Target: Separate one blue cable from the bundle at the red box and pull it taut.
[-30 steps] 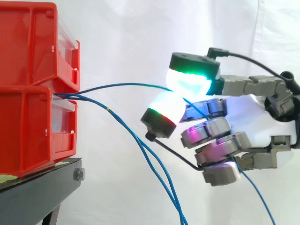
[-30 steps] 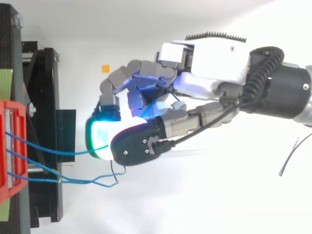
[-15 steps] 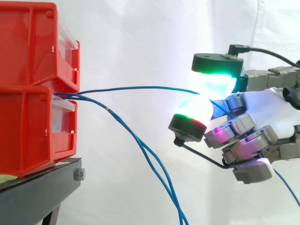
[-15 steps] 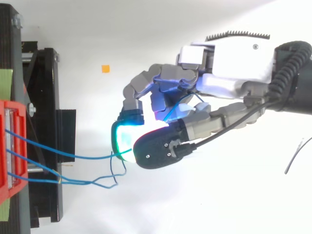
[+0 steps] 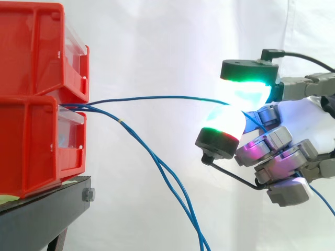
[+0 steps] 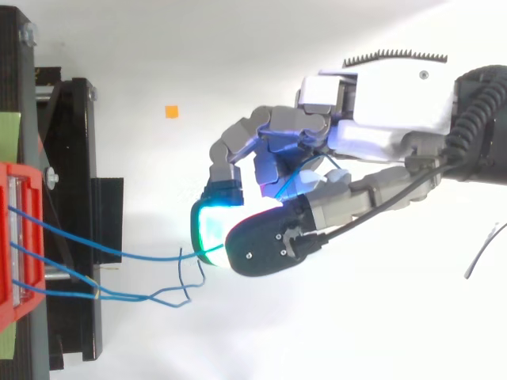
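Side view: the hand (image 5: 309, 123) pinches 1 blue cable (image 5: 157, 97) between its glowing pads (image 5: 246, 90), and its other fingers are curled in. The cable starts at the red box (image 5: 36, 136) on the left. It runs almost flat, left to right, to the hand on the right. So the box lies to the left of the hand. I think a pull to make the cable tight should go to the right, along the cable and away from the box. 2 other blue cables (image 5: 163, 167) hang down loose from the box, apart from the held one. In the top view the hand (image 6: 380, 134) is well apart from the red box (image 6: 16, 237), and the held cable bends a little. Since 1 second ago the hand has gone further right, and the held cable looks straighter.
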### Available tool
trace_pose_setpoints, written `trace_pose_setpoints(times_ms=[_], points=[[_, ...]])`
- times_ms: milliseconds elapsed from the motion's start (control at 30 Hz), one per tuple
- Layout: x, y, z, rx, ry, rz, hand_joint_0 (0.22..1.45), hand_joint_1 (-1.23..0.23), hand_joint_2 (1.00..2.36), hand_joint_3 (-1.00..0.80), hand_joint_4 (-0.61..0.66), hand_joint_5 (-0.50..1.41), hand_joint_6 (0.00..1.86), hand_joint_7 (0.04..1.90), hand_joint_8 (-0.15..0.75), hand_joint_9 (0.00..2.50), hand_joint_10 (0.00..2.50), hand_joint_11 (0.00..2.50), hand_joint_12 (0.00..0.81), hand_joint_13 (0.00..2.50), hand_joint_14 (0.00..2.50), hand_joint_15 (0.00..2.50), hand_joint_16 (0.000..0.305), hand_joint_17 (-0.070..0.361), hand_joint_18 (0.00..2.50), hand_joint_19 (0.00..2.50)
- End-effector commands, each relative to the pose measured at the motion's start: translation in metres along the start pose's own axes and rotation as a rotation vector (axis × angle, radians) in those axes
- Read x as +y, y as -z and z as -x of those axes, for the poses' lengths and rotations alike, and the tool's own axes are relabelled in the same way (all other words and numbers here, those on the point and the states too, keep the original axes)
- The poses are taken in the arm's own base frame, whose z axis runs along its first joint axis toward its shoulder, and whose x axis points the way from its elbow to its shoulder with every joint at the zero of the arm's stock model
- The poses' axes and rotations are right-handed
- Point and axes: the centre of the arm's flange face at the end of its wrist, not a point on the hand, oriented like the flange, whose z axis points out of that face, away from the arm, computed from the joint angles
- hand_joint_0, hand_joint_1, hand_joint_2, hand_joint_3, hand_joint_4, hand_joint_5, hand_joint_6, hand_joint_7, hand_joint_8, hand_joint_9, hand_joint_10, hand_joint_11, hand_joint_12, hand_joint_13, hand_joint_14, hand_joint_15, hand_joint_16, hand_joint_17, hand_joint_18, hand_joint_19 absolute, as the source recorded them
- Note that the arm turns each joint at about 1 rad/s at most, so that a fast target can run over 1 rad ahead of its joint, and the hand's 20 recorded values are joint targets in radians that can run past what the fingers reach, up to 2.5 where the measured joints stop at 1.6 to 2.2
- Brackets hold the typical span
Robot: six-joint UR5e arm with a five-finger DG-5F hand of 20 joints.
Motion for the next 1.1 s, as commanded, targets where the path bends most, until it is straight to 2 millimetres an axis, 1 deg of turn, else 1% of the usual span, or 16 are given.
trace_pose_setpoints(times_ms=[0, 33, 167, 200, 233, 267, 300, 333, 367, 433, 467, 700, 767, 1067], points=[[0.001, -0.0006, -0.0019, 0.004, 0.006, 0.005, 0.65, -0.86, 1.02, 0.12, -0.15, -0.18, 0.87, 1.13, 0.309, 0.28, 2.5, 2.5, 0.457, 0.76, 2.5, 1.58, 0.05, 0.113, 0.94, 0.91], [0.001, -0.0006, -0.0019, 0.004, 0.006, 0.005, 0.65, -0.86, 1.02, 0.12, -0.15, -0.18, 0.88, 1.12, 0.309, 0.28, 2.5, 2.5, 0.467, 0.78, 2.5, 1.59, 0.051, 0.115, 0.94, 0.86], [-0.0009, -0.0006, -0.0015, 0.001, 0.009, 0.001, 0.65, -0.86, 1.02, 0.12, -0.13, -0.18, 0.88, 1.11, 0.315, 0.3, 2.5, 2.5, 0.491, 0.84, 2.5, 1.62, 0.054, 0.122, 0.98, 0.82], [0.0001, -0.0002, -0.0015, 0.001, 0.01, 0.002, 0.65, -0.86, 1.02, 0.12, -0.13, -0.18, 0.88, 1.11, 0.32, 0.3, 2.5, 2.5, 0.502, 0.88, 2.5, 1.63, 0.057, 0.128, 1.03, 0.79], [0.0001, -0.0002, -0.0015, 0.001, 0.01, 0.002, 0.65, -0.86, 1.02, 0.13, -0.09, -0.17, 0.87, 1.1, 0.327, 0.37, 2.5, 2.5, 0.548, 1.03, 2.5, 1.68, 0.063, 0.141, 1.2, 0.78], [0.0001, -0.0002, -0.0015, 0.001, 0.013, 0.002, 0.65, -0.87, 1.02, 0.13, -0.07, -0.17, 0.87, 1.09, 0.336, 0.39, 2.5, 2.5, 0.564, 1.09, 2.5, 1.7, 0.064, 0.144, 1.25, 0.77], [-0.0001, -0.0008, -0.0016, 0.001, 0.016, 0.002, 0.64, -0.88, 1.02, 0.13, -0.03, -0.16, 0.87, 1.1, 0.351, 0.46, 2.5, 2.5, 0.608, 1.22, 2.5, 1.72, 0.071, 0.159, 1.46, 0.75], [0.0003, -0.0004, -0.0015, 0.001, 0.017, 0.004, 0.64, -0.89, 1.01, 0.14, 0.02, -0.15, 0.86, 1.11, 0.364, 0.54, 2.5, 2.5, 0.635, 1.37, 2.5, 1.76, 0.077, 0.172, 1.66, 0.72], [0.0003, -0.0004, -0.0026, 0.003, 0.019, 0.004, 0.63, -0.9, 1.01, 0.14, 0.04, -0.15, 0.86, 1.12, 0.377, 0.58, 2.5, 2.5, 0.65, 1.45, 2.5, 1.81, 0.079, 0.178, 1.74, 0.8], [0.0003, -0.0004, -0.0015, 0.001, 0.02, 0.004, 0.63, -0.9, 1.01, 0.15, 0.05, -0.15, 0.85, 1.13, 0.376, 0.61, 2.5, 2.5, 0.664, 1.51, 2.5, 1.82, 0.083, 0.188, 1.9, 0.75], [0.0003, -0.0004, -0.0015, 0.001, 0.02, 0.004, 0.63, -0.9, 1.01, 0.14, 0.05, -0.15, 0.85, 1.14, 0.375, 0.61, 2.5, 2.5, 0.672, 1.54, 2.5, 1.83, 0.255, 0.191, 1.95, 0.75], [0.0003, -0.0004, -0.0026, 0.003, 0.02, 0.004, 0.63, -0.9, 1.01, 0.14, 0.05, -0.15, 0.85, 1.14, 0.378, 0.61, 2.5, 2.5, 0.678, 1.55, 2.5, 1.86, 0.262, 0.197, 1.99, 0.79], [0.0003, -0.0004, -0.0015, 0.001, 0.02, 0.004, 0.63, -0.9, 1.01, 0.14, 0.05, -0.15, 0.85, 1.15, 0.379, 0.61, 2.5, 2.5, 0.686, 1.56, 2.5, 1.86, 0.261, 0.196, 1.99, 0.76], [0.001, -0.0006, -0.0016, 0.001, 0.02, 0.005, 0.63, -0.9, 1.01, 0.13, 0.05, -0.15, 0.85, 1.14, 0.373, 0.6, 2.5, 2.5, 0.673, 1.55, 2.5, 1.86, 0.259, 0.195, 1.98, 0.79]])
